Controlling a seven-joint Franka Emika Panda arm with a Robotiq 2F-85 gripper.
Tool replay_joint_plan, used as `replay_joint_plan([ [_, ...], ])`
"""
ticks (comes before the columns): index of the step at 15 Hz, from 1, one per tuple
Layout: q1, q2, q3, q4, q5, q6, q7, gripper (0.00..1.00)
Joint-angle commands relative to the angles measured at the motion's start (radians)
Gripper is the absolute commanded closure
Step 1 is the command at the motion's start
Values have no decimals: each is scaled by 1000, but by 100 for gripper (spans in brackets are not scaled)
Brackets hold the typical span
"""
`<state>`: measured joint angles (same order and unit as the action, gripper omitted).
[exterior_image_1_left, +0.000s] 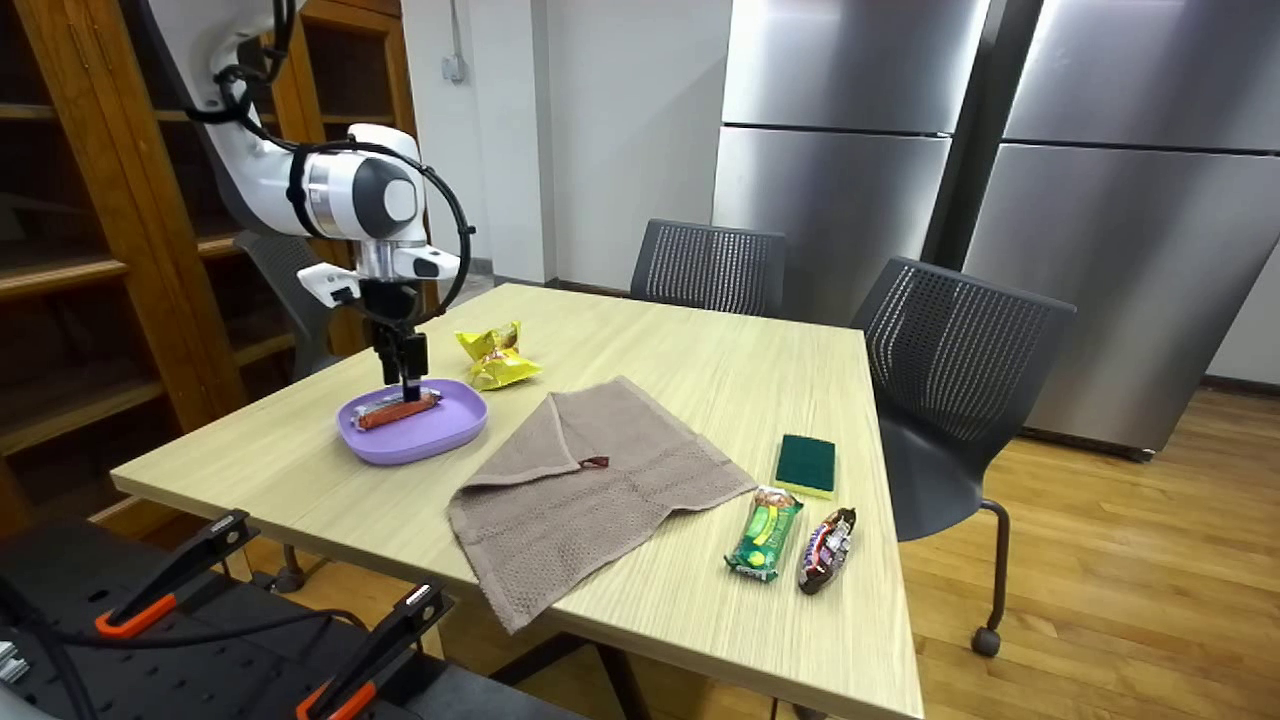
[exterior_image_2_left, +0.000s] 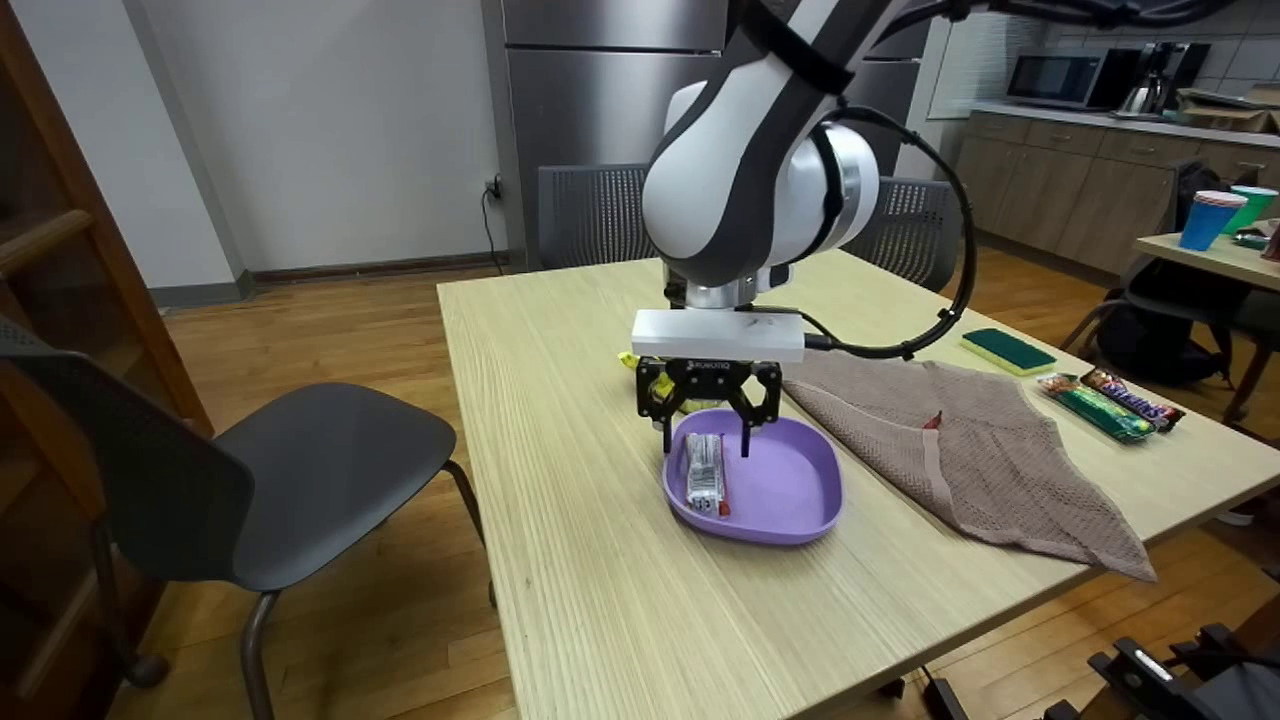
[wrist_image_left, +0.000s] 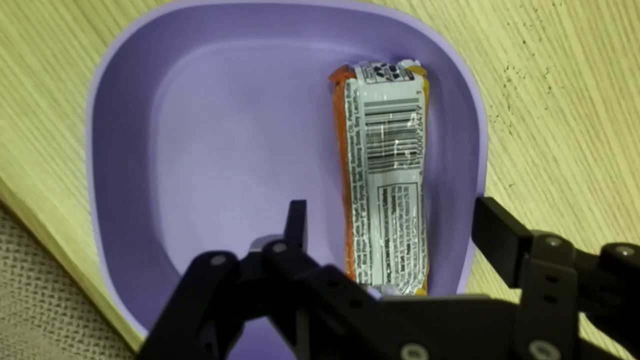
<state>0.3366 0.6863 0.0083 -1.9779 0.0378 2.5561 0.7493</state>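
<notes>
My gripper (wrist_image_left: 389, 201) is open and empty, pointing down, and also shows in both exterior views (exterior_image_1_left: 408, 393) (exterior_image_2_left: 706, 452). Its fingers are on either side of a wrapped snack bar (wrist_image_left: 385, 150), apart from it in the wrist view. The bar is silver with orange edges and a barcode, and it lies along one side of a shallow purple dish (wrist_image_left: 225, 140). In the wrist view one finger is over the dish floor and the other is over the rim. The near end of the bar is hidden by the gripper. The dish stands on the wooden table (exterior_image_1_left: 740, 370).
A yellow snack bag (exterior_image_1_left: 497, 357) stands beside the dish. A brown towel (exterior_image_1_left: 620, 490) with a small red piece (exterior_image_1_left: 595, 462) hangs over the table edge. Beyond are a green sponge (exterior_image_1_left: 805, 463), a green-wrapped bar (exterior_image_1_left: 765, 533) and a dark-wrapped bar (exterior_image_1_left: 828, 550). Chairs (exterior_image_1_left: 975, 380) surround the table.
</notes>
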Motion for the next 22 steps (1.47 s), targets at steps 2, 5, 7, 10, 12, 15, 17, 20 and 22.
replay_joint_plan([
  [2,5,-56,-22,-30,-4,-10,0,0],
  [5,7,-88,-38,-52,-9,-15,10,0],
  [7,5,-113,-48,-71,-12,-21,13,0],
  [10,-2,-149,-62,-105,-17,-25,12,0],
  [12,-7,-171,-73,-129,-21,-22,13,0],
  [15,-14,-202,-91,-164,-30,-18,14,0],
  [17,-23,-223,-104,-189,-38,-17,14,0],
  [20,-42,-253,-123,-227,-52,-12,6,0],
  [22,-59,-269,-135,-249,-66,-12,1,0],
])
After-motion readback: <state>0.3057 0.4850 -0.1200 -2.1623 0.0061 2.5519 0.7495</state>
